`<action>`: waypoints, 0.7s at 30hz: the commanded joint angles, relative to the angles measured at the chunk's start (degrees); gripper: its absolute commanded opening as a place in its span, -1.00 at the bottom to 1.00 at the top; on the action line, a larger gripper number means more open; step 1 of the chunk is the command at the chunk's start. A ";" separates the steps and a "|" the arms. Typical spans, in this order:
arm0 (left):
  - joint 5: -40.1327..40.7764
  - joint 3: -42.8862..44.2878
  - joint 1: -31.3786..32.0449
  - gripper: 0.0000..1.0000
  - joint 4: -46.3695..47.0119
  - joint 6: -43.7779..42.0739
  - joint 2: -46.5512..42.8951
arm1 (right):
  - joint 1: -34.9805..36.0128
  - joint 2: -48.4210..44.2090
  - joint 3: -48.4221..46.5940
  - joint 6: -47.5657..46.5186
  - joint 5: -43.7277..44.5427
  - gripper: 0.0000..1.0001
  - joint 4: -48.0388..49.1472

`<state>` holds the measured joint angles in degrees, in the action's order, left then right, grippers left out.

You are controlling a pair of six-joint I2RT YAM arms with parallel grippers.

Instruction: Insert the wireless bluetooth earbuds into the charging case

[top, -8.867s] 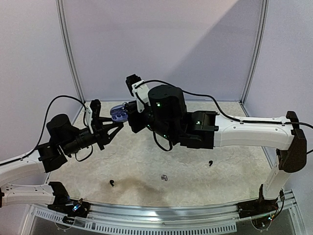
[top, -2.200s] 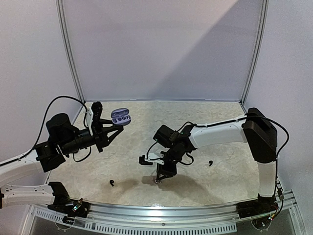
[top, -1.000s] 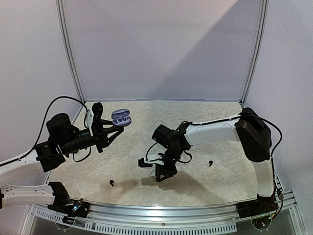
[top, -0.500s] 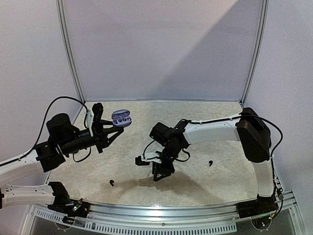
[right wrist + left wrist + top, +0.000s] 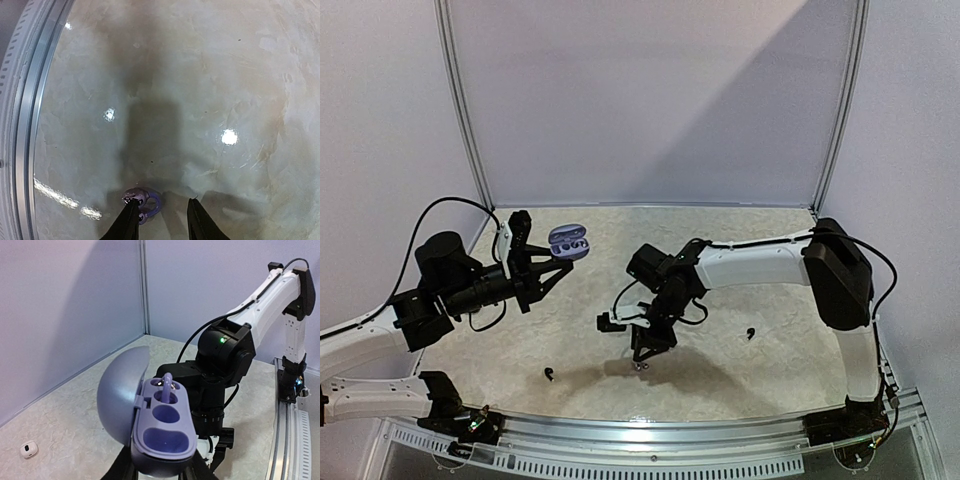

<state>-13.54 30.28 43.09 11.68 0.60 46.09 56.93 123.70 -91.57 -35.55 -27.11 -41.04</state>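
Hovering low near the front edge of the desk (image 5: 790,312), the right gripper (image 5: 162,202) points down at a tilt, its fingers (image 5: 127,225) apart with bare desk showing between them. A silvery earbud (image 5: 143,203) lies on the desk right at the tip of one finger, reaching a little into the gap, and it is not pinched; touching or just beside, I cannot tell.

Over on the other side, the left gripper (image 5: 556,258) is up off the desk, clamped from the side on the lilac charging case (image 5: 162,440). The case lid (image 5: 120,395) is swung open to one side and the tray faces up. In the farthest of its cavities sits a seated earbud (image 5: 167,381), stem sticking up.

Two black earbuds lie loose on the desk: one (image 5: 549,375) near the front edge on the left arm's side, the other (image 5: 750,333) out beyond the right gripper, well apart from it. A small white piece (image 5: 28,449) rests on the desk by the back wall, too small to name
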 commanded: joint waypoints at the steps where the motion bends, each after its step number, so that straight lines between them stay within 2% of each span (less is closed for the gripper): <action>1: -0.52 0.53 -0.90 -1.00 -0.56 -1.08 0.13 | -0.18 2.22 -0.98 -1.22 -0.03 -0.34 -0.36; 21: -0.61 0.00 -1.08 -1.00 -0.58 -2.05 0.01 | 1.96 0.52 3.04 -0.63 -1.36 -0.33 -1.78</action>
<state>-13.56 30.28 42.98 11.66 -0.71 46.09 57.84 125.01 -90.30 -36.16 -27.62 -41.76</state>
